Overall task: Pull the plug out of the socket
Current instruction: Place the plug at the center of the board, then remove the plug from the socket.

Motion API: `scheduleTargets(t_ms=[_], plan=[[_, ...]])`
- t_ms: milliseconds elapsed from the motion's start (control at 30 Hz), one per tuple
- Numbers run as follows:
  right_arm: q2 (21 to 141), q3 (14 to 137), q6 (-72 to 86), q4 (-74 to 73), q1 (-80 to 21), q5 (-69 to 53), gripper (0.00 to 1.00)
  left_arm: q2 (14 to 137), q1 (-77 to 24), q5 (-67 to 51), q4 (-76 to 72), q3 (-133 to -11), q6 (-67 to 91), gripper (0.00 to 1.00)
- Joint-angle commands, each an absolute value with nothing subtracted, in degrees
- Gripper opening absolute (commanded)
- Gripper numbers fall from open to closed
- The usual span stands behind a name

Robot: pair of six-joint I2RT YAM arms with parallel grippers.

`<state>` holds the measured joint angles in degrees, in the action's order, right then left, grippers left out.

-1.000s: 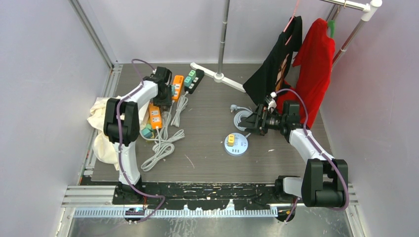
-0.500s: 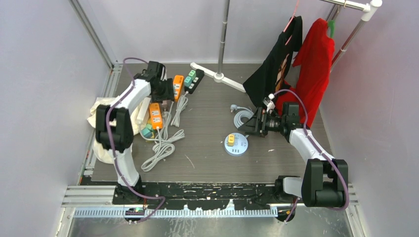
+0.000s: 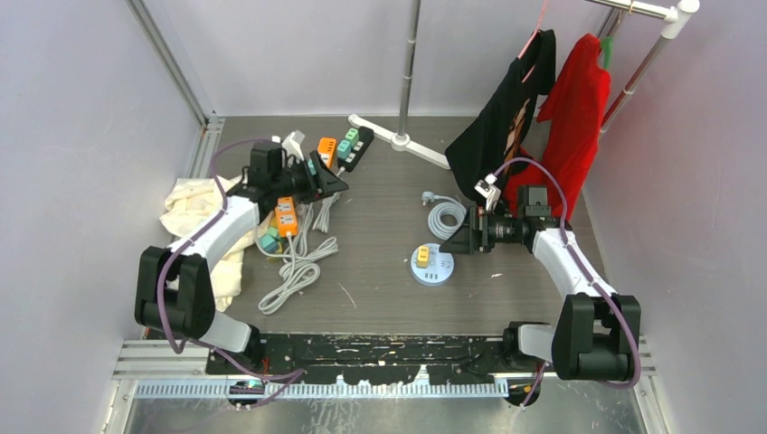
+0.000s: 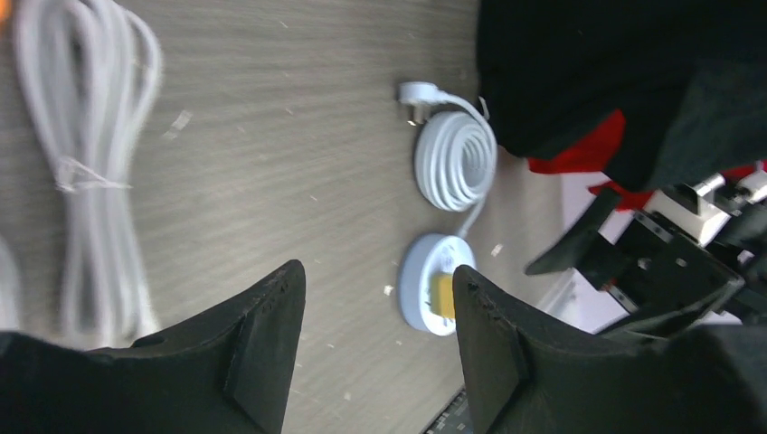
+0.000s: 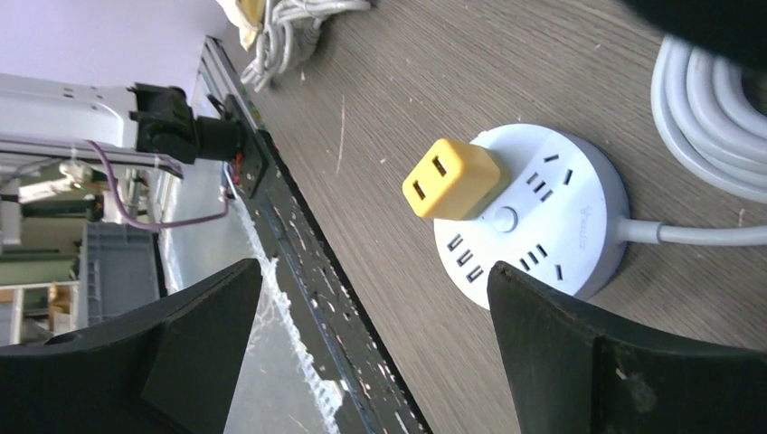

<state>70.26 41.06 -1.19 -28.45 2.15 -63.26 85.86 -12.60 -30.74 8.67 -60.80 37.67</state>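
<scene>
Right pincer (image 5: 373, 269) spread wide — yellow plug (image 5: 449, 178) just ahead; untouched.

Far on my right, a black shirt (image 3: 506, 122) and a red shirt (image 3: 579, 108) hang side by side; on my left, a cream cloth (image 3: 192, 201) lies crumpled, an orange power strip (image 3: 286, 217) near it, white cable bundles (image 3: 297, 264) looped alongside, a black power strip (image 3: 356, 147) further back

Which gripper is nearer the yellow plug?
Right. The right gripper hovers just right of the yellow plug; the left gripper is far off, by the orange strips.
</scene>
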Motion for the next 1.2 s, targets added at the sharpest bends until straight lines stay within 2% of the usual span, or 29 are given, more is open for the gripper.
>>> scheduleTargets(t_ms=[0,267,433,633,833,1000,1167], plan=[[68.2,44.4,-12.3,-36.1,2.5,-61.0,1.00,80.5,-16.8,-35.3,-6.1,-55.7,46.1,0.60],[67.2,43.4,-13.3,-35.8,2.5,-56.8,1.00,79.5,-31.7,-20.5,-7.1,-52.7,48.1,0.60],[66.7,42.4,-9.6,-32.3,2.5,-49.6,0.98,82.2,-39.2,-11.3,-5.4,-54.8,47.7,0.59],[66.2,41.9,-7.1,-30.7,2.4,-45.5,0.94,87.9,-47.0,0.5,10.0,-65.1,43.5,0.61],[66.5,38.9,7.0,-21.7,2.4,-48.0,0.86,94.7,-52.9,9.9,24.2,-76.7,41.3,0.64],[67.8,35.0,19.0,-12.2,2.4,-49.3,0.81,101.3,-55.1,11.7,35.4,-86.1,41.1,0.66],[68.7,33.3,20.2,-10.9,2.4,-45.2,0.78,105.5,-57.5,11.9,38.7,-91.1,40.5,0.66]])
